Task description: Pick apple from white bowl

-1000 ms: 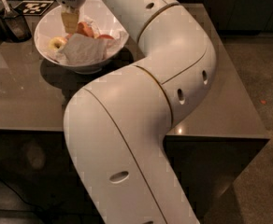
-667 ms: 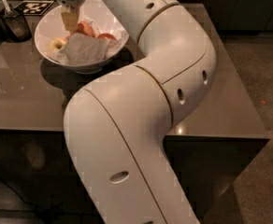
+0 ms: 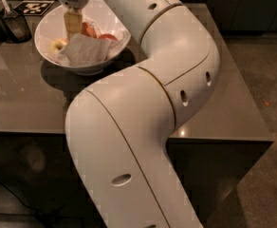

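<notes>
The white bowl (image 3: 46, 27) stands at the far left of the dark table, lined with crumpled white paper (image 3: 86, 51). A reddish apple (image 3: 87, 30) lies in it just right of my gripper (image 3: 73, 26), and a second red piece (image 3: 108, 37) shows behind the paper. On the bowl's left side lies a paler yellow apple (image 3: 58, 45). My gripper reaches down at a slant into the bowl from above, beside the reddish apple. Whether it touches the apple is hidden.
My large white arm (image 3: 143, 113) bends across the middle of the view and hides much of the table (image 3: 20, 99). A dark container with a utensil (image 3: 10, 23) and a black-and-white tag (image 3: 34, 7) sit at the far left. The table's right edge (image 3: 252, 108) drops to the floor.
</notes>
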`<state>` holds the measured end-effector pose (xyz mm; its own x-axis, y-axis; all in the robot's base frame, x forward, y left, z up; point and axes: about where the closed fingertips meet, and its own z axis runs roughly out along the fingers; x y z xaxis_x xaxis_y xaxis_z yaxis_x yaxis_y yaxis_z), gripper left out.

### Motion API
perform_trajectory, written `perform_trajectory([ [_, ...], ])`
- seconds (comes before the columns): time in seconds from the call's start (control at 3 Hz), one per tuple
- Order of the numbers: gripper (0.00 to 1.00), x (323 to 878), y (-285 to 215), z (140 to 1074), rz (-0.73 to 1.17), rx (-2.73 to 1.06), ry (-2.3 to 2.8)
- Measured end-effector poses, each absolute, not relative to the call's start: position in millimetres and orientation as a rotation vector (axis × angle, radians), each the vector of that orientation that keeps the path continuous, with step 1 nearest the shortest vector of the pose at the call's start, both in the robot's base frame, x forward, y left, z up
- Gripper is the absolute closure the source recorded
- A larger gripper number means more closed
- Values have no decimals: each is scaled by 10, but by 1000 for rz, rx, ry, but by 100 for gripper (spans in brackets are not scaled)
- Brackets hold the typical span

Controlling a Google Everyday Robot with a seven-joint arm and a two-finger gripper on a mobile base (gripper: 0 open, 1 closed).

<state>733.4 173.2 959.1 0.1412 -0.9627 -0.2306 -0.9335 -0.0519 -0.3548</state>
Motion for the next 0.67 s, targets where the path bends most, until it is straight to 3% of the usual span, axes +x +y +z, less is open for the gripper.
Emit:
perform_trajectory([
  [0.33, 0, 7334, 1732, 9591, -95, -2010, 1816],
  [0.67, 0, 7335, 1732, 9591, -95, -2010, 1816],
])
